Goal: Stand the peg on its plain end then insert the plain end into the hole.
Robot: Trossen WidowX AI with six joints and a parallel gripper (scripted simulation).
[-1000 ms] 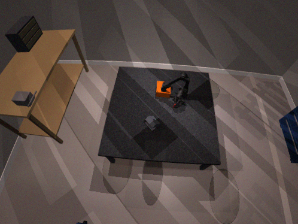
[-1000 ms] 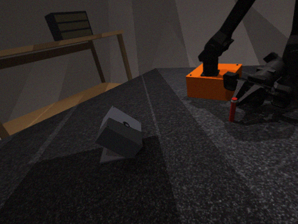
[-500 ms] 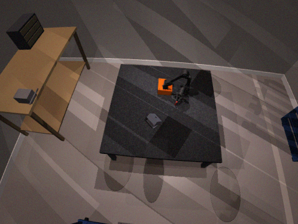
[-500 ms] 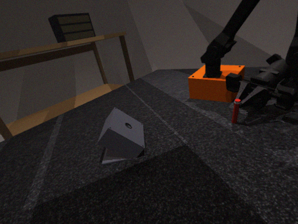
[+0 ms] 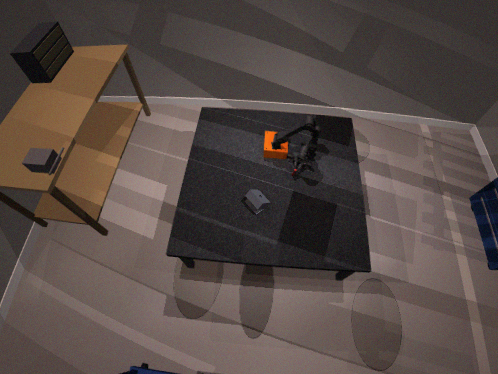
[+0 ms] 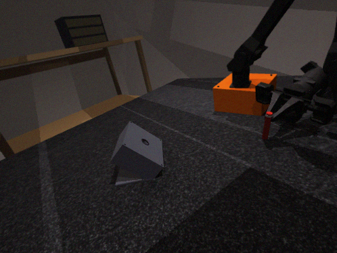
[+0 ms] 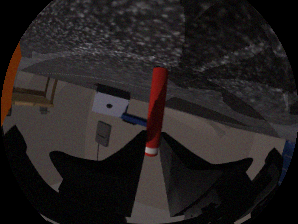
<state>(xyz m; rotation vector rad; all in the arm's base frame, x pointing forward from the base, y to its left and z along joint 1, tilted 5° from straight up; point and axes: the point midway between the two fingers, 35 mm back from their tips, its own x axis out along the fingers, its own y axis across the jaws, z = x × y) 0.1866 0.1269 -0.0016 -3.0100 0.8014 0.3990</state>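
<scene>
The red peg (image 5: 295,172) (image 6: 266,128) (image 7: 157,97) stands almost upright, leaning slightly, with its white-banded end up. Its plain lower end is at or very close to the table; a small gap cannot be ruled out. My gripper (image 6: 270,115) (image 7: 153,135) is shut on the peg near the banded end, reaching in from the side. The sloped panel (image 5: 256,200) (image 6: 151,153) (image 7: 119,107) is grey and stands away from the gripper. Its hole (image 6: 145,142) (image 7: 109,106) shows as a dark round opening in the tilted face. The inside of the hole is hidden.
An orange box (image 5: 270,151) (image 6: 233,101) stands close beside the gripper, with a black arm-like part on top. The black table (image 5: 215,225) (image 6: 84,203) carries everything. A wooden bench (image 5: 55,110) stands off to the left, beyond the table edge.
</scene>
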